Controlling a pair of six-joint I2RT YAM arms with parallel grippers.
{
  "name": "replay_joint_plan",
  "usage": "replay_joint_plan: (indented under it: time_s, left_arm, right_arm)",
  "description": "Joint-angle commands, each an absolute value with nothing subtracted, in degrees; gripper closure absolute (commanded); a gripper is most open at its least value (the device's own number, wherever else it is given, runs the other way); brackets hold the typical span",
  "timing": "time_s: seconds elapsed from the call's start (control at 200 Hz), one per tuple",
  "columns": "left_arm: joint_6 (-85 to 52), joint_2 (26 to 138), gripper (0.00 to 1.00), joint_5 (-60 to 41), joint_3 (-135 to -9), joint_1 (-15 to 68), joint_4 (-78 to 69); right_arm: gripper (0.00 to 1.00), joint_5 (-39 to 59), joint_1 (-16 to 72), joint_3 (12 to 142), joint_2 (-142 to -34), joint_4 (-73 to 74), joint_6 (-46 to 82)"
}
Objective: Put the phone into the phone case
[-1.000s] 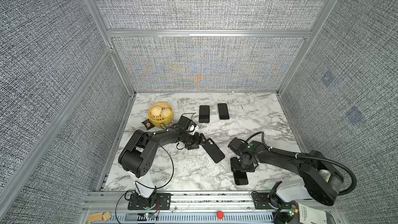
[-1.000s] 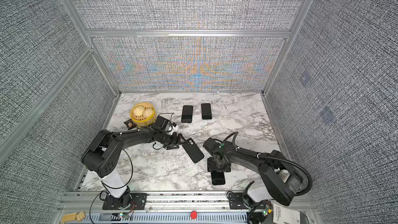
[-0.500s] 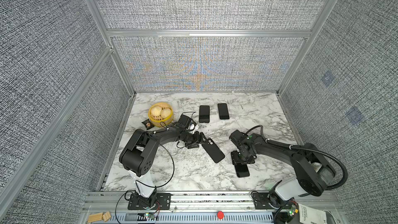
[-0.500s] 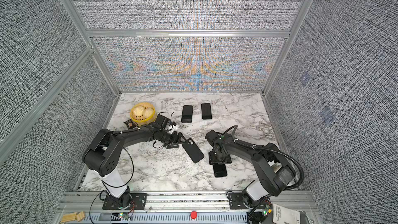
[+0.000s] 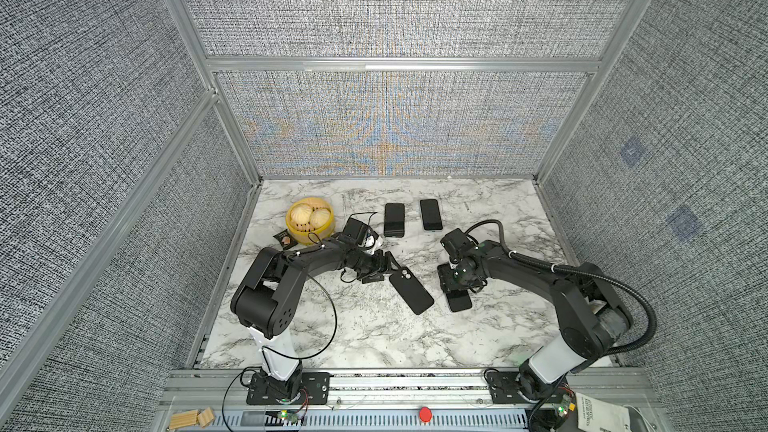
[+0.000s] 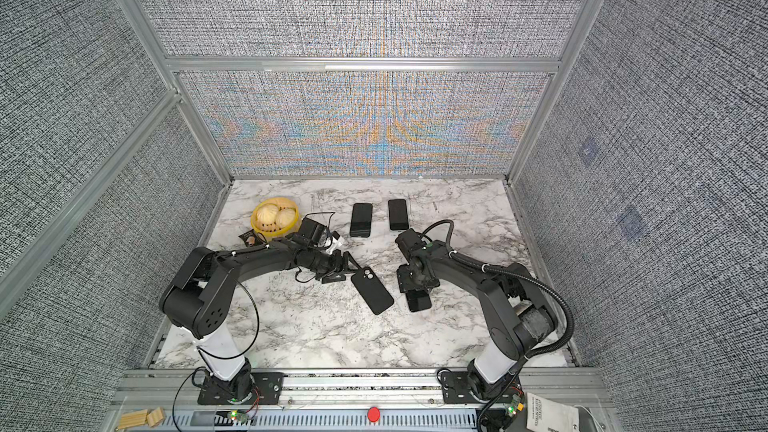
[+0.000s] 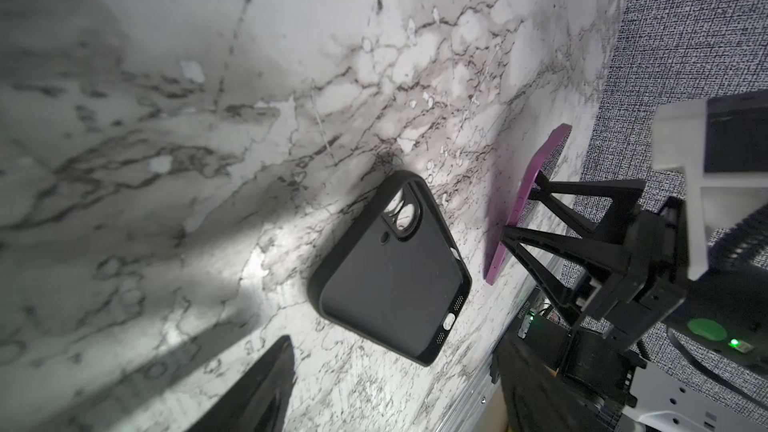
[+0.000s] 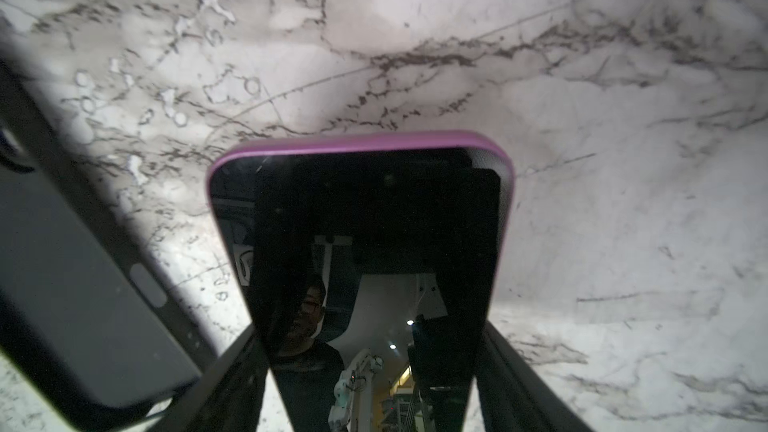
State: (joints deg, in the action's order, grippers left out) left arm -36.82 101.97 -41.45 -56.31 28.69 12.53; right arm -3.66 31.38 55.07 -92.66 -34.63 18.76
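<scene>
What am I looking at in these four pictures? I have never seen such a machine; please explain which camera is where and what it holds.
Two black robot arms stand at a marble table. Two pictures look down from above, almost alike; the other two come from cameras on each arm's wrist. The right gripper is closed on the sides of a purple phone. The left gripper is open beside an empty black phone case lying inside up. At the back lie two more phones and a yellow steamer basket with buns.

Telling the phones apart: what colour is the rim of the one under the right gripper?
Pinkish purple. The phone shows best in the right wrist view.
</scene>
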Motion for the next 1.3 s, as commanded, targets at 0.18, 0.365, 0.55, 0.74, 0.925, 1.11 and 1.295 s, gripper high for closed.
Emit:
replay_joint_plan:
  time_s: [0.18, 0.365, 0.55, 0.74, 0.925, 1.11, 1.295]
  left_arm:
    - [-36.71, 101.76, 0.26, -47.71, -58.25, 29.01, 5.91]
    - [-37.62, 104.03, 0.31, -51.24, -59.07, 31.75, 0.03]
    - [-34.34, 105.28, 0.34, -52.06, -61.42, 34.94, 2.82]
    - [-34.31, 108.24, 0.43, -53.03, -62.62, 35.57, 1.63]
    - [-35.24, 111.25, 0.49, -54.53, -63.73, 35.60, -0.53]
    - [-35.18, 112.96, 0.49, -55.73, -66.23, 35.77, -0.20]
    - [-34.56, 114.99, 0.53, -55.85, -68.05, 36.12, 0.98]
  right_arm:
    - [0.38, 1.39, 30.23, 54.56, -89.44, -33.05, 13.57]
    - [0.38, 5.71, 30.24, 53.36, -88.98, -29.99, 12.24]
    - [0.38, 7.79, 30.25, 52.74, -89.03, -28.91, 12.01]
    - [0.38, 10.56, 30.23, 51.87, -88.78, -27.27, 12.26]
    - [0.39, 12.04, 30.67, 50.63, -87.98, -25.82, 12.02]
    - [0.39, 12.39, 30.89, 50.80, -87.98, -25.54, 11.68]
    - [0.39, 12.57, 31.01, 50.71, -87.36, -25.25, 11.70]
